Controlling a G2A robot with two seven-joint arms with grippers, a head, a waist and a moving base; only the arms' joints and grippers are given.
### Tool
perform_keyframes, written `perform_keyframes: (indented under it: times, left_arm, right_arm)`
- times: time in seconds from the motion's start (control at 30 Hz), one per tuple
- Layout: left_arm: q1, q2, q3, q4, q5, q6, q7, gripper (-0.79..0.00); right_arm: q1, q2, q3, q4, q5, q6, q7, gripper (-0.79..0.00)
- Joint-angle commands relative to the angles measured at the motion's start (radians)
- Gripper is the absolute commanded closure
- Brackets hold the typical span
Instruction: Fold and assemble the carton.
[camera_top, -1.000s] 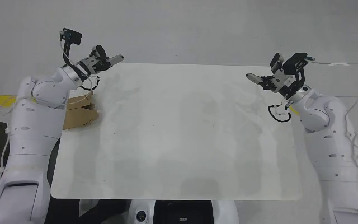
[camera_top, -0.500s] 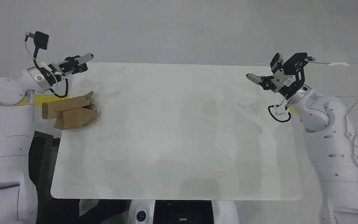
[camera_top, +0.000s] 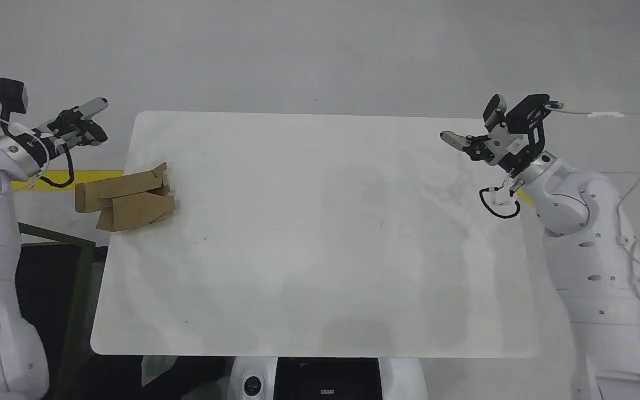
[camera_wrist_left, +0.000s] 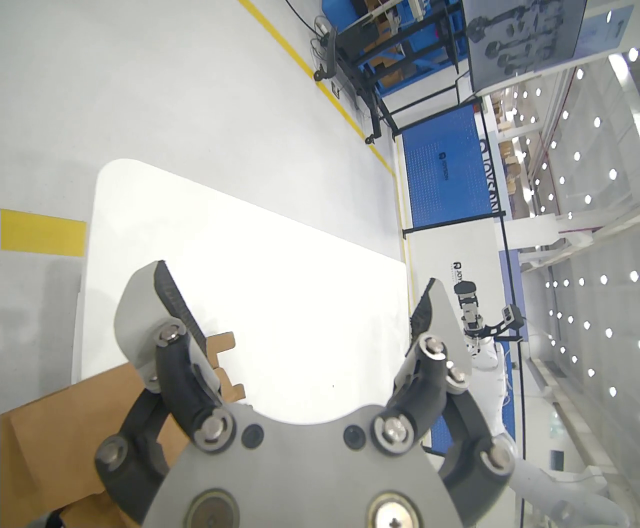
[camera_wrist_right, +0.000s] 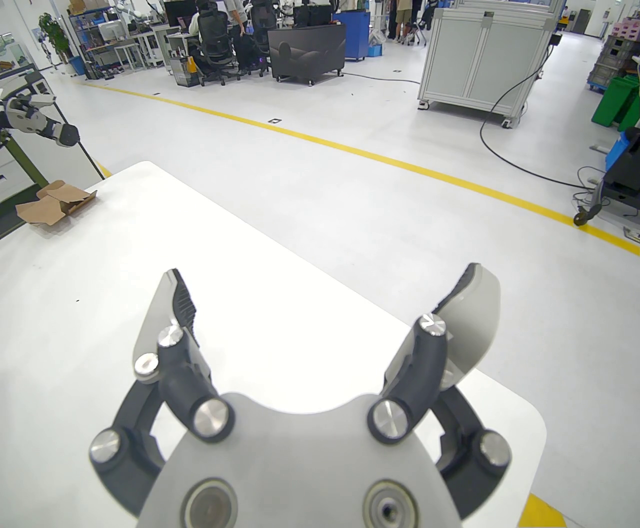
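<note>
Cardboard carton (camera_top: 125, 200) unmoved; left tool (camera_wrist_left: 295, 275) withdrawn off table (camera_top: 320, 250), apart; right tool (camera_wrist_right: 324, 270) apart.

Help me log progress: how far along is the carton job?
Nothing looks done: the carton lies unassembled, overhanging the table's edge. Nothing is in hand: the left pincer and the right pincer are open and empty, neither touching it. All the folding remains.

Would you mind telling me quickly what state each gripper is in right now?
Left gripper: open, holding nothing.
Right gripper: open, holding nothing.
</note>
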Motion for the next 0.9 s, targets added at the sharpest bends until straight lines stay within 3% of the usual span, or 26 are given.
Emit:
perform_keyframes:
  times: [0.0,0.4,0.73,0.87]
  left_arm:
    - [-0.007,0.007,-0.011,0.030,0.006,0.008,0.017,-0.785]
    - [-0.007,0.055,-0.046,0.174,0.158,0.075,0.203,-0.785]
    - [-0.009,0.062,0.030,0.220,0.350,0.201,0.327,-0.785]
    - [-0.009,0.064,0.069,0.224,0.427,0.202,0.309,-0.785]
  right_arm:
    - [0.000,0.000,0.000,0.000,0.000,0.000,0.000,-0.785]
    - [0.000,0.000,0.000,0.000,0.000,0.000,0.000,-0.785]
    - [0.000,0.000,0.000,0.000,0.000,0.000,0.000,-0.785]
    - [0.000,0.000,0.000,0.000,0.000,0.000,0.000,-0.785]
